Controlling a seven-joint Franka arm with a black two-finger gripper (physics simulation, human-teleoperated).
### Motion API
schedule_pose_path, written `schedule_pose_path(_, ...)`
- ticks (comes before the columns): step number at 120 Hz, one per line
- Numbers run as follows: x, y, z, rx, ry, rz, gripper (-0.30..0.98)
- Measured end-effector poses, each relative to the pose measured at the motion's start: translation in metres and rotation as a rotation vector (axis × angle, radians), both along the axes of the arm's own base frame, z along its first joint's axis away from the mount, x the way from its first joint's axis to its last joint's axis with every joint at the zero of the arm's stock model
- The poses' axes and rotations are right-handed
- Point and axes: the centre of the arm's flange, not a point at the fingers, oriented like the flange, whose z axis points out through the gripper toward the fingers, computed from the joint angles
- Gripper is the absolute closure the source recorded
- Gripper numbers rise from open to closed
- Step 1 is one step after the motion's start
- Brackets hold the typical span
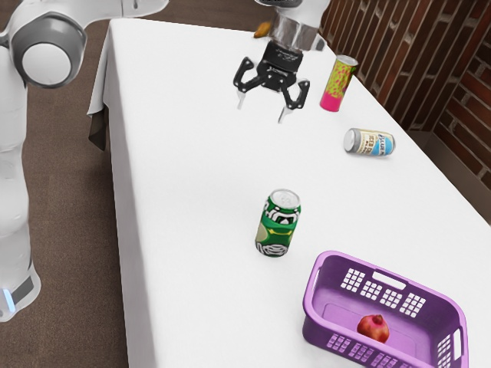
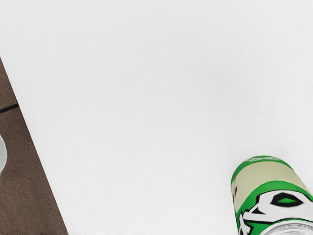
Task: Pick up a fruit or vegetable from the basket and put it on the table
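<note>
My gripper (image 1: 261, 112) hangs open high over the table (image 1: 192, 184), in the exterior view's upper middle, with nothing between its fingers. Far from it, the purple basket (image 1: 316, 307) stands at the exterior view's lower right. Inside lies a round red fruit with a small crown, like a pomegranate (image 1: 374, 328), on the basket's floor. The wrist view looks down on the white tabletop (image 2: 146, 98).
A green can (image 1: 277, 226) stands between gripper and basket; the wrist view has this green can (image 2: 269, 188) too. Beyond are a pink-yellow can (image 1: 338, 83) upright, a can (image 1: 370, 142) on its side, and an orange-brown thing (image 1: 262, 30) behind the arm.
</note>
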Motion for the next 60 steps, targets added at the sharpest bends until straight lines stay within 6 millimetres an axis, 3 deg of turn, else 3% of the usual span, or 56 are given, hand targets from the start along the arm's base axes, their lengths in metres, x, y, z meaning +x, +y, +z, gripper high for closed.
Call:
schedule_pose_path(22, 0.008, -0.015, 0.013, 0.023, -0.061, 0.303, 0.00)
schedule_pose_path(36, -0.020, -0.011, 0.056, 0.015, -0.132, 0.469, 0.00)
schedule_pose_path(42, -0.025, -0.010, 0.063, 0.010, -0.139, 0.519, 0.00)
schedule_pose_path(49, -0.017, -0.012, 0.055, 0.007, -0.119, 0.557, 0.00)
schedule_pose_path(55, 0.003, -0.016, 0.044, -0.004, -0.101, 0.575, 0.00)
schedule_pose_path(60, 0.021, -0.036, 0.039, -0.024, -0.096, 0.556, 0.00)
